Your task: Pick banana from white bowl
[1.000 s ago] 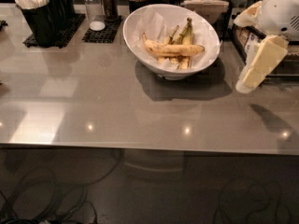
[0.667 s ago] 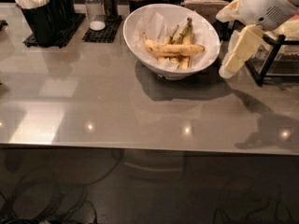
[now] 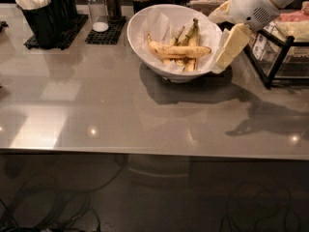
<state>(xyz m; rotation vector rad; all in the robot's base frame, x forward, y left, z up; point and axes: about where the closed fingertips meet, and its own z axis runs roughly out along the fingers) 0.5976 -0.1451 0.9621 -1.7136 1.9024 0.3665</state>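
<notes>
The long yellow speckled banana (image 3: pixel 179 50) lies on top of shorter bananas (image 3: pixel 189 35) inside the large glossy white bowl (image 3: pixel 141 52). The cream-coloured gripper (image 3: pixel 225 56) hangs at the bowl's right rim; it is open. It should clear the rim, then descend on the banana's middle. Since a second ago it has come leftward, closer to the bowl.

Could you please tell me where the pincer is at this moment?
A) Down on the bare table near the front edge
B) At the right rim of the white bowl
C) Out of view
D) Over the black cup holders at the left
B: the pincer hangs at the right rim of the white bowl, beside the banana lying inside it, not yet on it.
</notes>
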